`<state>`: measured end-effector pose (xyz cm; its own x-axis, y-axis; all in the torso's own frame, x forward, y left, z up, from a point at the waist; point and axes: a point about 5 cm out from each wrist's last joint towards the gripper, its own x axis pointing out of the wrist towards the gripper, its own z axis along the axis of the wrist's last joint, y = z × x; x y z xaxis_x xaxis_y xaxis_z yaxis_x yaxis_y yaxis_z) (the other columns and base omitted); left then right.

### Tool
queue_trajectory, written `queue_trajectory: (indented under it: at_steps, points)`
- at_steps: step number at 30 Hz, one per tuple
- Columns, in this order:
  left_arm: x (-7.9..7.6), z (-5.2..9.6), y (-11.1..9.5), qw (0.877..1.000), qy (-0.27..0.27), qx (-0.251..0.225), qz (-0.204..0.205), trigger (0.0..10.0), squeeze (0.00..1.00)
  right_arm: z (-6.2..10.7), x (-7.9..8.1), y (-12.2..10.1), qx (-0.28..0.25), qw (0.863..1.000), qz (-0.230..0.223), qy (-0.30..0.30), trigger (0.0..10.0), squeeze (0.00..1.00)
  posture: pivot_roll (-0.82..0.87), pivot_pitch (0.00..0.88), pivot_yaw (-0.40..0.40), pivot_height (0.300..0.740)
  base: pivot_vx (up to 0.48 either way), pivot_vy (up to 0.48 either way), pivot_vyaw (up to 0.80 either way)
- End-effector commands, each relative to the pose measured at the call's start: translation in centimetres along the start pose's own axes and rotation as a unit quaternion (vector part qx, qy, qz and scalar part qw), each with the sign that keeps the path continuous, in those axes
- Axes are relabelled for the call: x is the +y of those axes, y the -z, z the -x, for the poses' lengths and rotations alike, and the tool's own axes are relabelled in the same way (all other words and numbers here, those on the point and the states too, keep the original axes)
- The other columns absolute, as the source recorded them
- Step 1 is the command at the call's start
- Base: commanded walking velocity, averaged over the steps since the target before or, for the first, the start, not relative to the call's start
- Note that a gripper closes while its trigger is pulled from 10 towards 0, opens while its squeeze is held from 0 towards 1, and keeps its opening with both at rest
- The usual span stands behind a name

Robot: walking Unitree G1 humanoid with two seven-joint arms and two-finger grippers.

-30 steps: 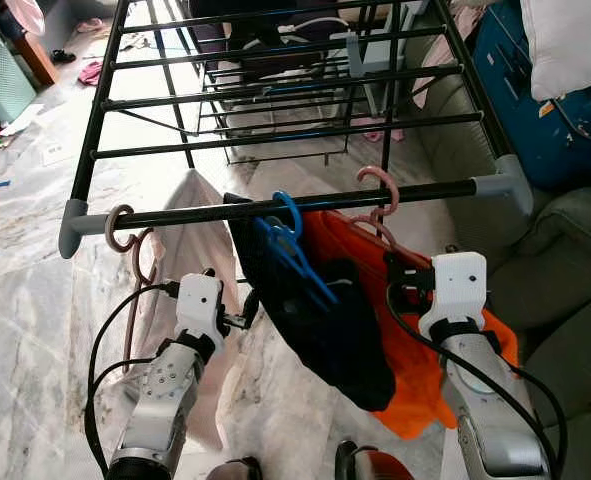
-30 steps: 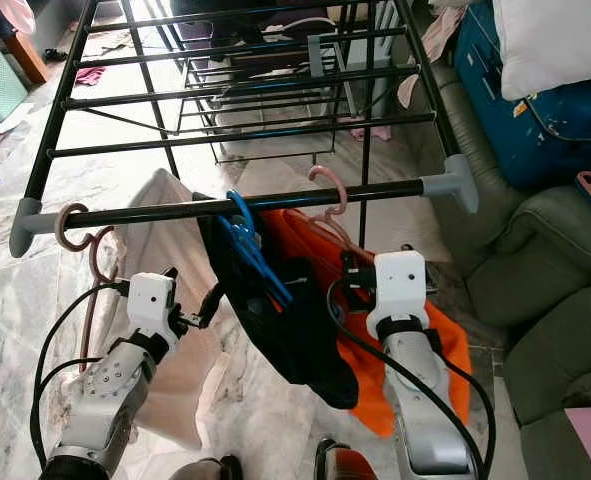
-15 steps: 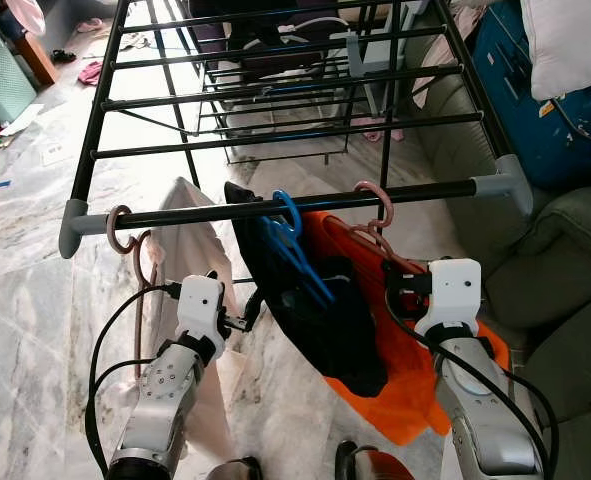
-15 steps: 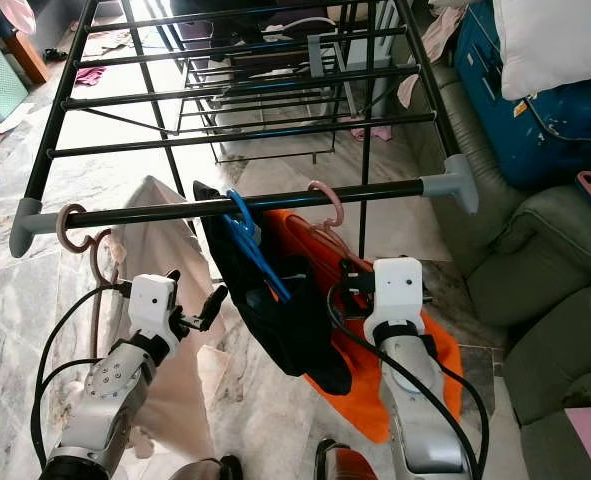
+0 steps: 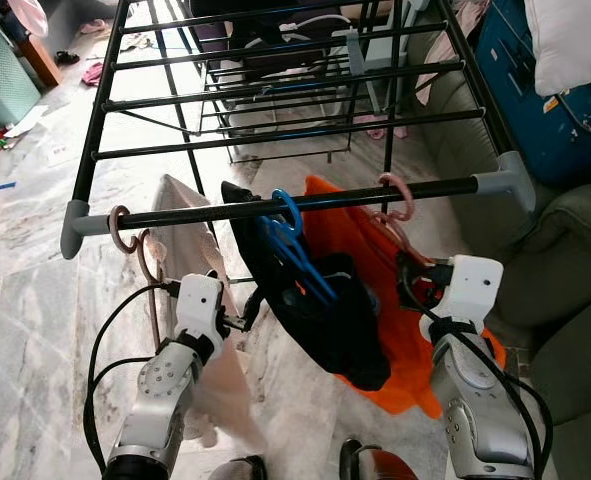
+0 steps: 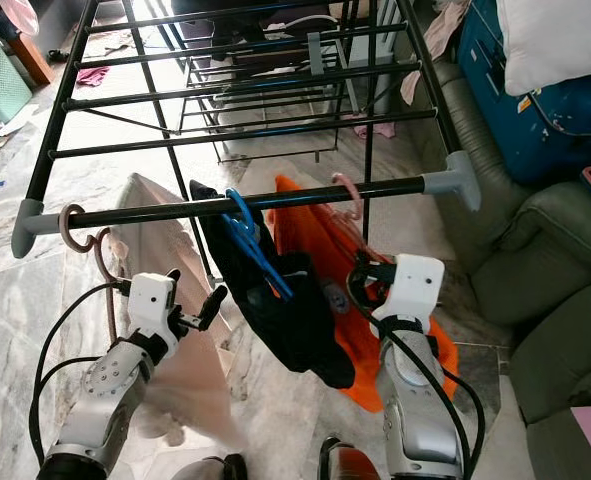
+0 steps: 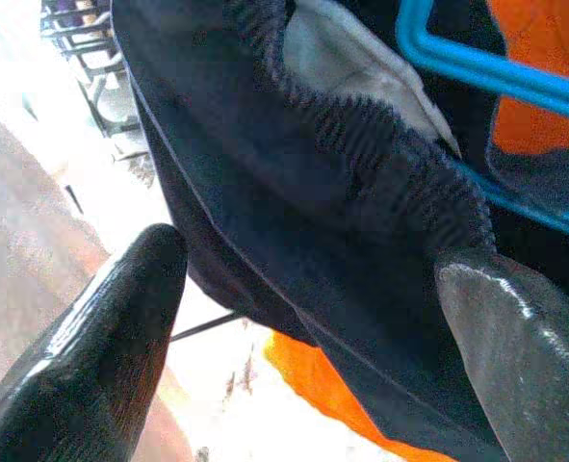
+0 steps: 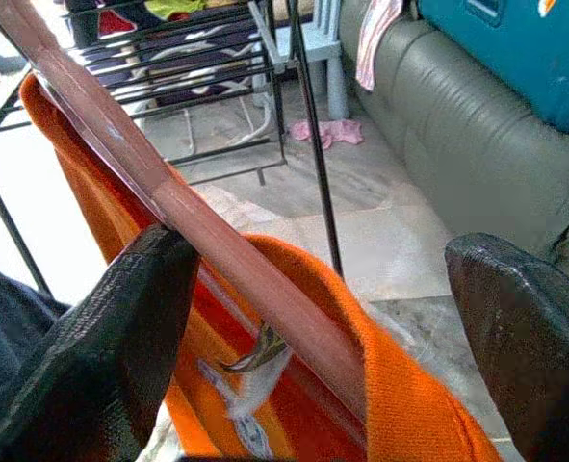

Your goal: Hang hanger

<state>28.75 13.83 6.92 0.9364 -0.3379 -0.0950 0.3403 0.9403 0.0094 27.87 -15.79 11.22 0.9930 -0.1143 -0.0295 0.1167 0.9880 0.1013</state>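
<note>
A pink hanger [image 5: 395, 195] carrying an orange garment [image 5: 360, 240] has its hook over the front bar [image 5: 215, 211] of the black drying rack. My right gripper [image 5: 417, 274] is open just below and in front of it. In the right wrist view the hanger's pink arm [image 8: 217, 245] rests against one finger [image 8: 120, 337]. A blue hanger [image 5: 288, 218] with a dark garment [image 5: 325, 320] hangs mid-bar. My left gripper [image 5: 247, 306] is open, and its fingers straddle the edge of that dark garment [image 7: 294, 221].
Another pink hanger [image 5: 122, 230] with a beige cloth [image 5: 190, 215] hangs at the bar's left end. A grey-green sofa [image 5: 565, 260] and a blue case [image 5: 535, 90] stand to the right. The floor is marble, and a second rack [image 5: 285, 80] stands behind.
The pink hanger's hook has dropped onto the bar and slid right, with the orange garment and my right gripper following it. The beige cloth is swinging. The left gripper has stayed put.
</note>
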Motion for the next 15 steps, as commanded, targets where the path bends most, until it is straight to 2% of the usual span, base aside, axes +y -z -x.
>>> queue_trajectory:
  at_steps: [1, 5, 7, 8, 10, 15]
  points:
    - [0.6, 0.4, 0.6, 1.0, -0.004, 0.014, 0.003, 10.0, 0.0, 0.0, 0.0, -0.2, -0.012, 1.0, 0.002, 0.004, 10.0, 0.0, -0.1, 0.182, 0.099, 0.74, 0.0, 0.0, 0.0]
    - [0.5, 0.4, 0.6, 1.0, -0.003, 0.014, 0.003, 10.0, 0.0, 0.0, -0.1, 0.0, -0.014, 1.0, 0.009, 0.0, 10.0, 0.0, -0.1, 0.18, 0.101, 0.74, 0.0, 0.0, 0.0]
    - [0.5, 0.4, 0.6, 1.0, -0.003, 0.015, 0.002, 10.0, 0.0, 0.1, 0.3, -0.1, -0.023, 0.999, 0.029, -0.016, 10.0, 0.0, -0.1, 0.18, 0.098, 0.74, 0.0, 0.0, 0.0]
    - [0.5, 0.4, 0.7, 1.0, -0.004, 0.015, 0.003, 10.0, 0.0, 0.2, 0.9, -0.3, -0.034, 0.997, 0.053, -0.041, 10.0, 0.0, -0.1, 0.18, 0.098, 0.74, 0.0, 0.0, 0.0]
    - [0.5, 0.4, 0.7, 1.0, -0.005, 0.016, 0.003, 10.0, 0.0, 0.5, 1.9, -0.5, -0.047, 0.993, 0.061, -0.093, 10.0, 0.0, -0.1, 0.18, 0.095, 0.74, 0.0, 0.0, 0.0]
    - [0.4, 0.4, 0.7, 1.0, -0.004, 0.016, 0.004, 10.0, 0.0, 0.7, 2.4, -0.2, -0.043, 0.99, 0.062, -0.122, 10.0, 0.0, -0.09, 0.183, 0.092, 0.74, 0.0, 0.0, 0.0]
